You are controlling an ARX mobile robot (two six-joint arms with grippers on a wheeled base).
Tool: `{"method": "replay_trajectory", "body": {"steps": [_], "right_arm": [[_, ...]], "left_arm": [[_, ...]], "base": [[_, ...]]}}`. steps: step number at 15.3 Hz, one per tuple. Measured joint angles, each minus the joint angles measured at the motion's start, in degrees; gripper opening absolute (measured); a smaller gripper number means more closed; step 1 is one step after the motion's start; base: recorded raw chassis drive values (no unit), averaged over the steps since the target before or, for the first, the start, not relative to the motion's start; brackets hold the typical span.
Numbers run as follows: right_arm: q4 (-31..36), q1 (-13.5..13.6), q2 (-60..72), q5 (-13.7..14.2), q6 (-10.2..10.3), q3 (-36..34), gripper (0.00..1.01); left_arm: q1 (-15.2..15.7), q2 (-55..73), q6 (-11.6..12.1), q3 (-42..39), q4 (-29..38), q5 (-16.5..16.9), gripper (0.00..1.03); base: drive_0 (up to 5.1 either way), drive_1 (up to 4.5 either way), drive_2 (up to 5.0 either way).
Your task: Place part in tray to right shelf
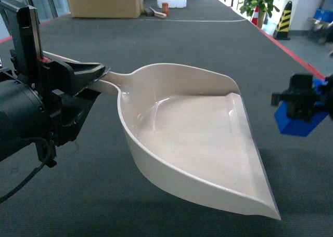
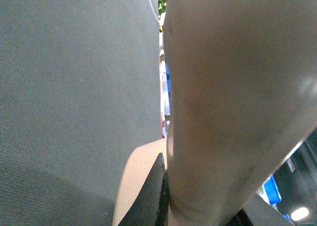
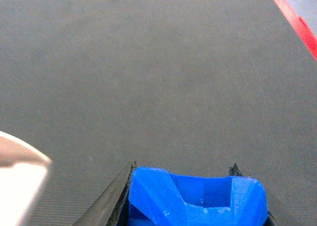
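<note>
Progress: early | left gripper [image 1: 99, 76] clamps tray [image 1: 208, 138] handle | right gripper [image 1: 299, 99] grips part [image 1: 299, 120] beside tray | you've loading, shelving left.

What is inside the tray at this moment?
Nothing: the tray shows only its bare beige floor. The part is outside it, held in the right gripper.

Even indoor light; right gripper blurred in head view.
</note>
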Motion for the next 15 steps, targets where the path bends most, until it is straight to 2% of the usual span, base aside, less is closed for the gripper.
{"method": "replay_trajectory", "body": {"steps": [2,4,5,6,7,8,9,10,11,12,14,15], "right_arm": [[-2.4,3.0,-9.7,-2.8,2.8,-0.1,0.48],[-5.9,9.4,-13.9,-6.9,8.0,3.4,0.48],[-7.9,12.9,-12.7,-7.9,11.3,5.2,0.48],[-9.9,16.4,-10.1,-8.0,14.6,6.5,0.48],[-10.8,19.4,-6.6,-9.0,17.0,7.3,0.49],[-10.7,21.6,-3.8,-6.4,17.4,7.5,0.61],[-10.2,22.4,-3.1,-4.7,17.4,7.1,0.70],[-6.9,22.2,-4.6,-2.6,16.6,5.6,0.81],[-4.2,21.6,-7.9,0.2,14.7,3.8,0.90],[-1.0,20.4,-13.3,2.3,11.8,1.4,1.00],[4.7,18.5,-23.5,6.6,4.9,-3.6,0.98],[7.2,17.5,-29.6,8.5,-0.7,-7.7,0.98]], "left_arm": [[0.0,0.0,0.0,0.0,0.0,0.0,0.17],[0.0,0.0,0.0,0.0,0.0,0.0,0.17],[0.0,0.0,0.0,0.0,0.0,0.0,0.17],[0.0,0.0,0.0,0.0,0.0,0.0,0.17],[0.0,0.0,0.0,0.0,0.0,-0.1,0.17],[0.0,0.0,0.0,0.0,0.0,-0.1,0.17],[0.0,0.0,0.0,0.0,-0.2,0.0,0.17],[0.0,0.0,0.0,0.0,-0.2,0.1,0.17],[0.0,0.0,0.0,0.0,-0.1,0.1,0.17],[0.1,0.0,0.0,0.0,-0.1,-0.1,0.17],[0.0,0.0,0.0,0.0,-0.1,-0.1,0.17],[0.0,0.0,0.0,0.0,-0.1,0.1,0.17]], "base": [[0.0,0.00,0.0],[0.0,0.00,0.0],[0.0,0.00,0.0],[0.0,0.00,0.0],[0.0,0.00,0.0],[0.0,0.00,0.0],[0.0,0.00,0.0],[0.0,0.00,0.0],[0.0,0.00,0.0],[0.0,0.00,0.0],[0.0,0.00,0.0],[0.0,0.00,0.0]]}}
